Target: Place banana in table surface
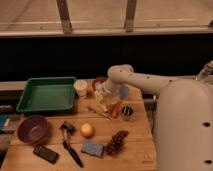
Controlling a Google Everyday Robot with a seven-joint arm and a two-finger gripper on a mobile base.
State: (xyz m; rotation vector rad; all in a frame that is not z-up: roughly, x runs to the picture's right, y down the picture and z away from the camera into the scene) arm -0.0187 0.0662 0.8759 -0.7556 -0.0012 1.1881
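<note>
My gripper (102, 95) hangs at the end of the white arm that reaches in from the right, over the back middle of the wooden table surface (135, 150). The pale yellow banana (101, 103) is right under the gripper, low over or on the planks; I cannot tell if it is held. The slim orange carrot (116, 108) lies just to its right. The round orange-yellow fruit (87, 130) sits nearer the front.
A green tray (46, 94) stands at the back left, with a white cup (80, 87) beside it. A purple bowl (32, 129), black phone (46, 153), brush (70, 145), blue sponge (92, 148), grapes (116, 142) and a dark cup (127, 112) lie around.
</note>
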